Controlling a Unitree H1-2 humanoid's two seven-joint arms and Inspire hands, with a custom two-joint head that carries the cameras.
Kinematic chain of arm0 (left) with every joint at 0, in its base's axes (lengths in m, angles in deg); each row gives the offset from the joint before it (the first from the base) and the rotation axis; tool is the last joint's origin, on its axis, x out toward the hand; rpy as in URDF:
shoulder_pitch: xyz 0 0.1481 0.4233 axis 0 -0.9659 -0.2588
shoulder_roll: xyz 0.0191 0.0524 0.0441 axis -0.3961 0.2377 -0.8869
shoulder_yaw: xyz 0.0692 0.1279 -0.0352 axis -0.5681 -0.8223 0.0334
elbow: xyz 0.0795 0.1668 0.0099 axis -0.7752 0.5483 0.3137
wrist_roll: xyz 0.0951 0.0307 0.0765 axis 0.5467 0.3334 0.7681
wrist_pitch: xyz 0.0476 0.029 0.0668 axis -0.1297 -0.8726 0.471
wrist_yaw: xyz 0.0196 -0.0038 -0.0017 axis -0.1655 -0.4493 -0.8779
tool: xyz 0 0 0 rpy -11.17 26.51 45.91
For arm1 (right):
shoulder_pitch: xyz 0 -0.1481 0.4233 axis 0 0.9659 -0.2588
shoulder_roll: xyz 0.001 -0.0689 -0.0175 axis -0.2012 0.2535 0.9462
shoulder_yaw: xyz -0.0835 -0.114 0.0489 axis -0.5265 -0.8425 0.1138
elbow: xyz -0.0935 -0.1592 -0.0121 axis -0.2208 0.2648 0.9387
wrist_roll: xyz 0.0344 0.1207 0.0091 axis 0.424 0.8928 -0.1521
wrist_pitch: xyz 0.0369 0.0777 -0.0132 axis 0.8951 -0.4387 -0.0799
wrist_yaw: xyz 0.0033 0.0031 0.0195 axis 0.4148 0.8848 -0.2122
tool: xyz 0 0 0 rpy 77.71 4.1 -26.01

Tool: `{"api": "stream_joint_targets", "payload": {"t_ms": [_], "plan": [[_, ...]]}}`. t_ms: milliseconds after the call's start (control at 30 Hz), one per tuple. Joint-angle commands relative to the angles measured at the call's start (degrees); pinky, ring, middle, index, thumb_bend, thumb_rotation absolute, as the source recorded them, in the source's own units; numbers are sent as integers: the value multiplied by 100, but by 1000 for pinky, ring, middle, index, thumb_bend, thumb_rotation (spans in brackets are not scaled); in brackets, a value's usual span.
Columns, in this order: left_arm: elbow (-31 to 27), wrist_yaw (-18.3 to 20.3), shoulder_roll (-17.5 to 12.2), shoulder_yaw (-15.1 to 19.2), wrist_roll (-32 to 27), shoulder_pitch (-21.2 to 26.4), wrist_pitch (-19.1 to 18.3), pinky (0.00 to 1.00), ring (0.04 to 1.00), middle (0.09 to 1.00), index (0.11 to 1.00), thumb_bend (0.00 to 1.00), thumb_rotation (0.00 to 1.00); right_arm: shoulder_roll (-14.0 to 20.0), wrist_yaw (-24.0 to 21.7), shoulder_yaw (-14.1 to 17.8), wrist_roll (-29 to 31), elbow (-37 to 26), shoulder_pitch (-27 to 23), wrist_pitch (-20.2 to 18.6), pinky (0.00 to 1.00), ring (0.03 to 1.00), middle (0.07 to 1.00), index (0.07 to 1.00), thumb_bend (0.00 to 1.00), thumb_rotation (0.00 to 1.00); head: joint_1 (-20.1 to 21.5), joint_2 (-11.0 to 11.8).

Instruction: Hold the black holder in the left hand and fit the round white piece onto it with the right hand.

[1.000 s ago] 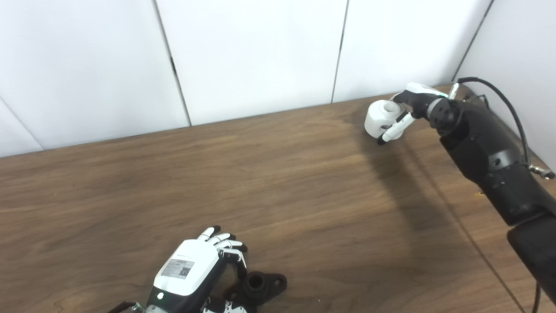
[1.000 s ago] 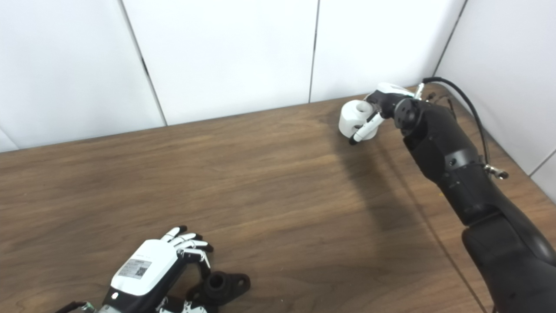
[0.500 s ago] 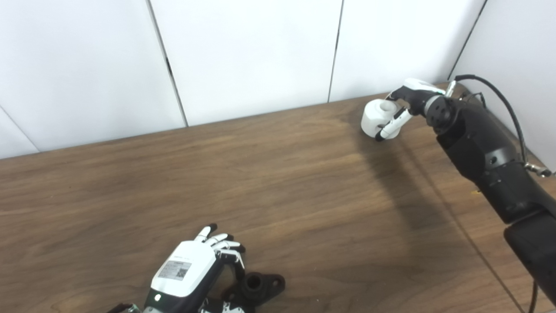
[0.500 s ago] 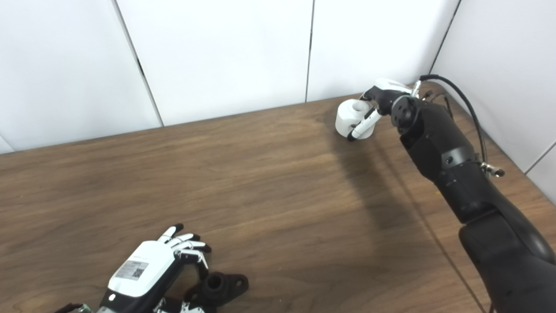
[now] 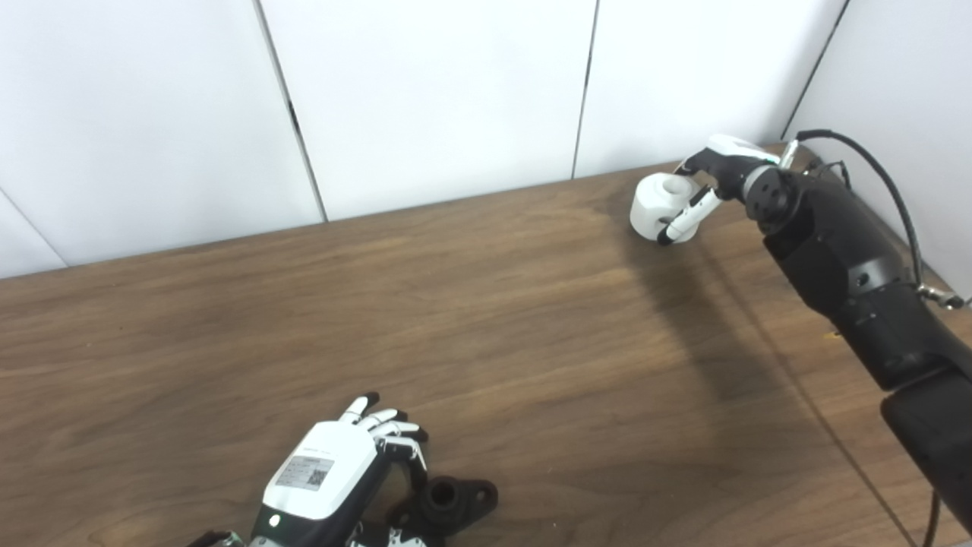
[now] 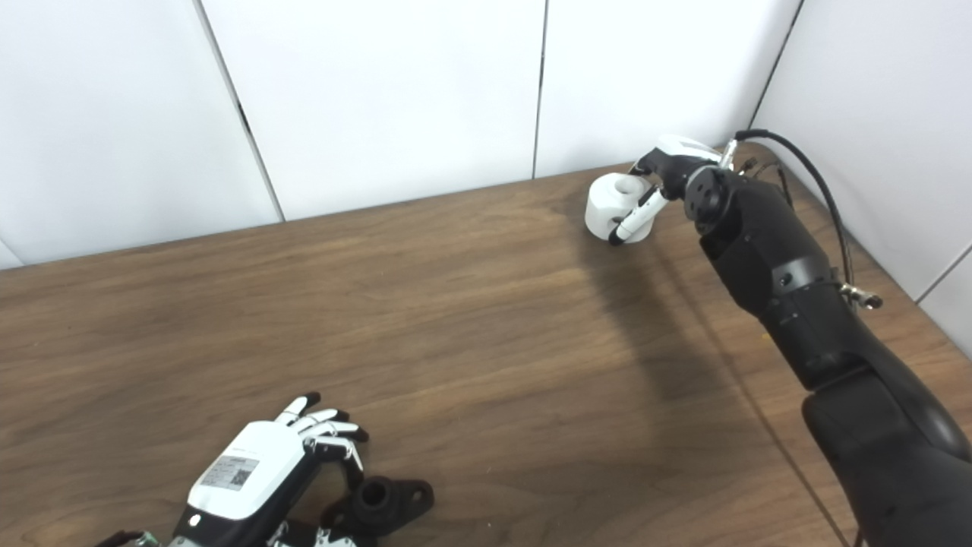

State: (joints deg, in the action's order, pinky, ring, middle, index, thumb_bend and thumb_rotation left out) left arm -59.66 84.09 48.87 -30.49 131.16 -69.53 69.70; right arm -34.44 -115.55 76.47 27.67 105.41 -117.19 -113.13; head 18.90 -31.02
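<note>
Dark wood-grain table [image 5: 486, 319] fills the frame from 3 through 6 to 9 o'clock. White panel wall [image 5: 425, 99] behind it at 12, split by dark vertical seams. Second white wall [image 5: 911, 83] at 2, the 2 meeting in a corner.

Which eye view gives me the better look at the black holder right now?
The left eye view, slightly: the black holder sits nearer the picture's middle, its bore and flange lobe plain, beside the left hand. The right eye view shows the same holder from nearly the same angle. In both, the bottom edge and the hand's fingers hide its near side.
</note>
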Motion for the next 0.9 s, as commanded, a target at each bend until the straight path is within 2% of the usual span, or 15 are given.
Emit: {"api": "stream_joint_targets", "payload": {"t_ms": [0, 300, 867], "plan": [[-24, 191, -138, 15, 111, -53, -65, 991, 875, 774, 487, 522, 55, 169, 186, 124, -50, -139, -246, -21, 1000, 986, 905, 743, 917, 272, 4, -3], [-45, 206, -137, 7, 120, -51, -63, 989, 876, 778, 487, 522, 55, 196, 274, 138, 43, -139, -246, -4, 1000, 959, 866, 722, 892, 259, 1, -24], [-86, 275, -117, 16, 148, -52, -95, 994, 879, 785, 487, 522, 56, 174, 375, 185, 263, -145, -215, 25, 1000, 982, 882, 674, 854, 206, 4, -57]]}}
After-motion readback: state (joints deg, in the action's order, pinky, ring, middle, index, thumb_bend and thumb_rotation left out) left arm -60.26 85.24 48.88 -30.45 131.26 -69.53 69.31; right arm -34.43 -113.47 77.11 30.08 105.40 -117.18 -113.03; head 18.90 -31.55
